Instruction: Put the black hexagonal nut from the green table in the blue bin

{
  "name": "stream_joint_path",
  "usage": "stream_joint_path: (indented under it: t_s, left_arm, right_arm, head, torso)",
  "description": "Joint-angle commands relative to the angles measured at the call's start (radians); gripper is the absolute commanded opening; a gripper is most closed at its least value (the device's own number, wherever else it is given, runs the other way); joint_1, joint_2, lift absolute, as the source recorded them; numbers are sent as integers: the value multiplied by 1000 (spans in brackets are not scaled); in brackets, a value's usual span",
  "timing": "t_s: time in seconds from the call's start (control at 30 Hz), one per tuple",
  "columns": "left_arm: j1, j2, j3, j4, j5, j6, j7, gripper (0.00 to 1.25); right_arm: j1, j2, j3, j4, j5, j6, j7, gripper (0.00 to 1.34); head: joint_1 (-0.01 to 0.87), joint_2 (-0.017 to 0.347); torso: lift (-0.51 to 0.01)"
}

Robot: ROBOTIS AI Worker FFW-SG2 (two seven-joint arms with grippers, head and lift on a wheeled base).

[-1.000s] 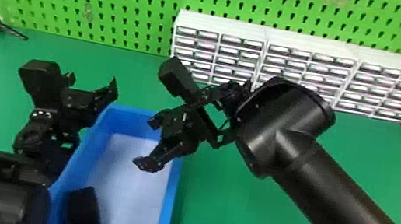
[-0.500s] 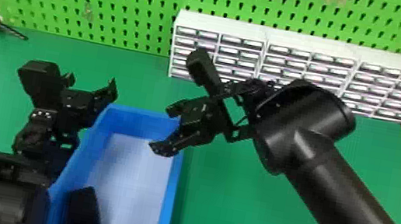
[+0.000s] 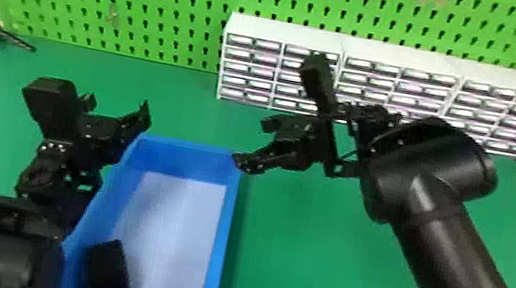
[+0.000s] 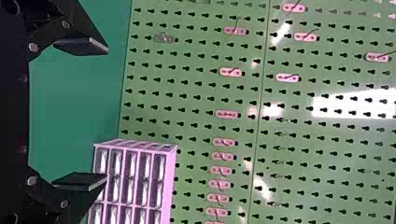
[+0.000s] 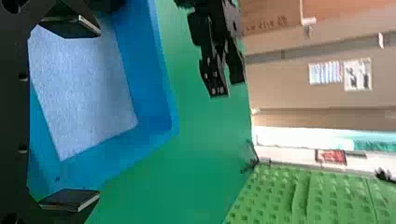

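Head view: blk hex nut (image 3: pixel 108 273) is in the blue bin (image 3: pixel 183 161), lying by its L wall. Placing looks done; only backing off left, I'd say. Green table (image 3: pixel 284 247) under, drawer units (image 3: pixel 286 33) & pegboard (image 3: pixel 168 28) behind.

L wrist view: L gripper (image 4: pixel 107 114) wide open, empty.

R wrist view: R gripper (image 5: pixel 99 112) wide open too, nothing held, nr bin; beige wall (image 5: pixel 280 93) w/ papers (image 5: pixel 358 74) beyond.

White glare patches the pegboard (image 4: pixel 196 100), and soft shadow dims the blue bin (image 3: pixel 219 251).
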Motion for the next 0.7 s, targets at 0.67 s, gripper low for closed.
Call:
stream_joint_path:
  t_s: [0.67]
  left_arm:
    - [10, 0, 13, -10, 2, 0, 0, 947]
  right_arm:
    - [173, 38, -258, -74, -98, -114, -394, 1244]
  head:
    - [683, 28]
  torso:
    - [-96]
